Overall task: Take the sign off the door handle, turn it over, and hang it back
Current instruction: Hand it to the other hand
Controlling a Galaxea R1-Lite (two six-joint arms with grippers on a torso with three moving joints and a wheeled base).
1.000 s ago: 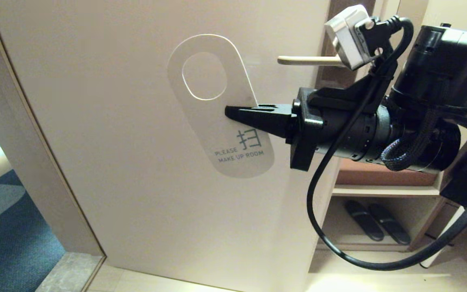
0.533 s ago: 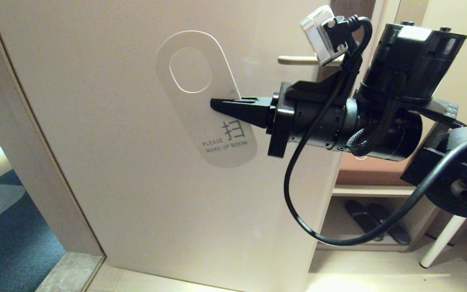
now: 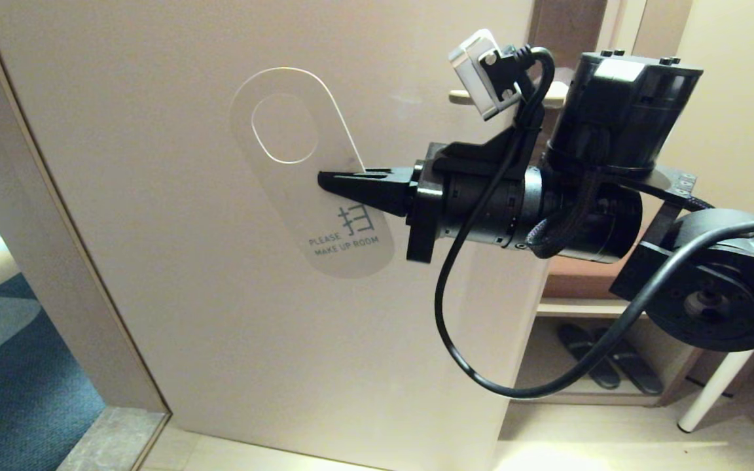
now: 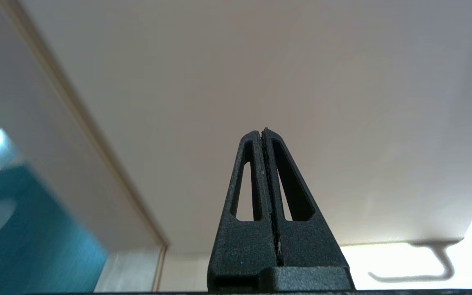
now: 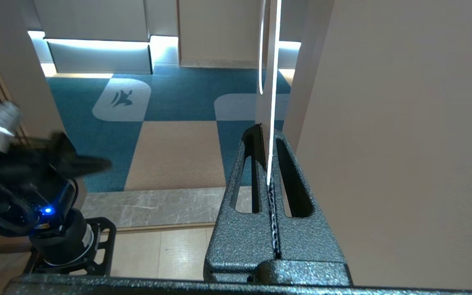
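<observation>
The sign [image 3: 315, 190] is off the door handle [image 3: 465, 97], its MAKE UP ROOM face showing, held mid-frame left of the handle, clamped edgewise in the right end effector [image 3: 328, 180]; rehanging remains, while the left end effector [image 4: 263, 133], pressed together, is empty.

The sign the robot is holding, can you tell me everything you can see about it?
The sign is a flat, thin, pale card, rounded at both ends, with an oval hole in its wider upper part. The face in the head view reads PLEASE MAKE UP ROOM under a Chinese character. It hangs tilted in front of the door, off the door handle and to its left. Only the right gripper touches it, shut on its right edge. In the right wrist view it shows edge-on as a thin white line.
</observation>
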